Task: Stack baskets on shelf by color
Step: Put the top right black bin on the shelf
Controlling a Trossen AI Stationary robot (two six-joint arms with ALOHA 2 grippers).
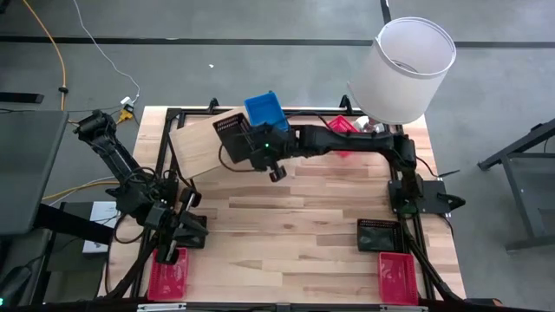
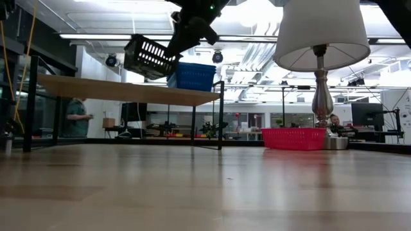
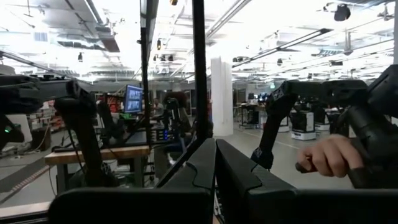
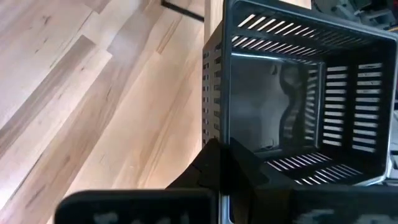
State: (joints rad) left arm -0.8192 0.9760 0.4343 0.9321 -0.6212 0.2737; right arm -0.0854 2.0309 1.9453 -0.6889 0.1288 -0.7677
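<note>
**Black basket airborne over the shelf**

Black plastic fills my right wrist view: the right gripper is clamped on the rim of 1 black basket, held tilted above the shelf, just beside the blue basket already standing there. I judge this the placing step. Next I must level it and lower it onto bare plank. The left gripper waits pressed together near a red basket.

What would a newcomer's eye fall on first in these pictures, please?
The right gripper holds a black basket, tilted, in the air above the shelf, beside the blue basket standing on it. The big white lampshade towers at the table's far right corner.
</note>
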